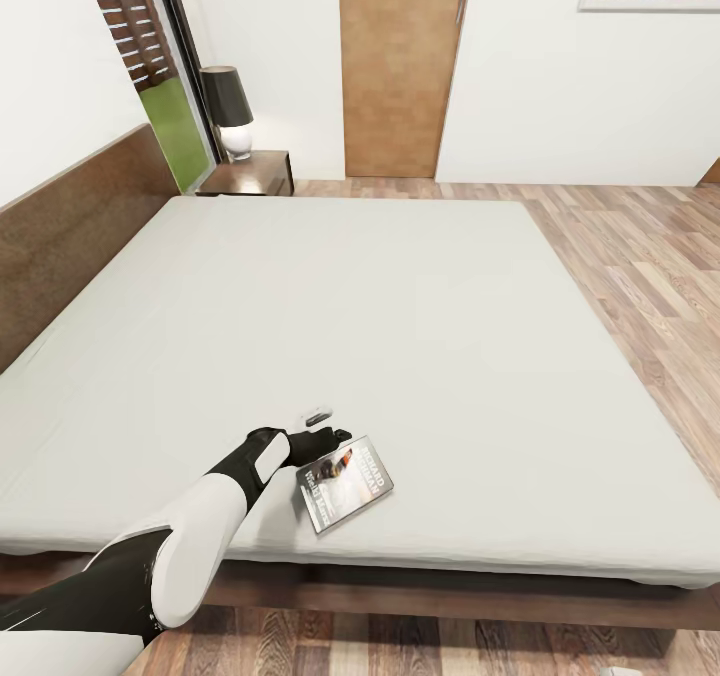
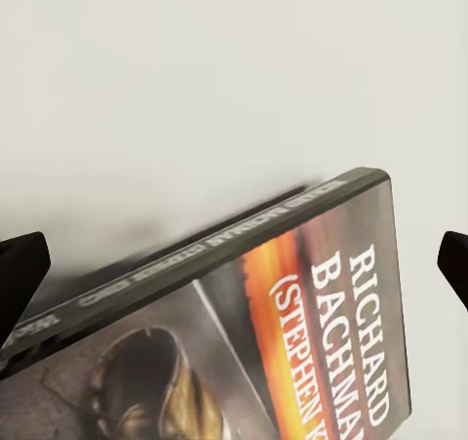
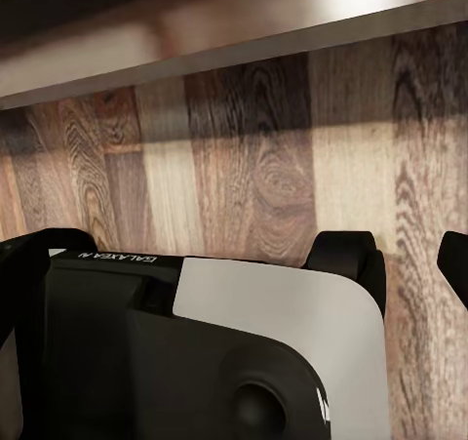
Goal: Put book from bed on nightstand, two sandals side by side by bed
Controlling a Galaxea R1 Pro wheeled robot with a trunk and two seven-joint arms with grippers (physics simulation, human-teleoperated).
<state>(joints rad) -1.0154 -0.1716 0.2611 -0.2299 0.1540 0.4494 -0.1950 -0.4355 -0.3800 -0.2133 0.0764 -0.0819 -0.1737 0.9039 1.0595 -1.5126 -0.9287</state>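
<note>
The book (image 1: 348, 483), dark-covered with an orange band, lies flat on the pale grey bed (image 1: 360, 286) close to its near edge. My left gripper (image 1: 325, 443) hovers just over the book's upper left corner, open. In the left wrist view the book (image 2: 292, 342) sits between the spread fingertips (image 2: 19, 274), spine and "RICHARD BACHMAN" lettering readable. A dark wood nightstand (image 1: 255, 173) stands at the bed's far left corner. My right gripper (image 3: 234, 264) hangs low over the wood floor with its fingers apart and nothing between them. The two sandals are out of view.
A black-shaded lamp (image 1: 228, 106) takes up part of the nightstand top. The brown headboard (image 1: 70, 226) runs along the bed's left side. A wooden door (image 1: 400, 66) is behind, and plank floor (image 1: 640, 266) lies to the right. The right wrist view shows the robot's own body (image 3: 195, 352).
</note>
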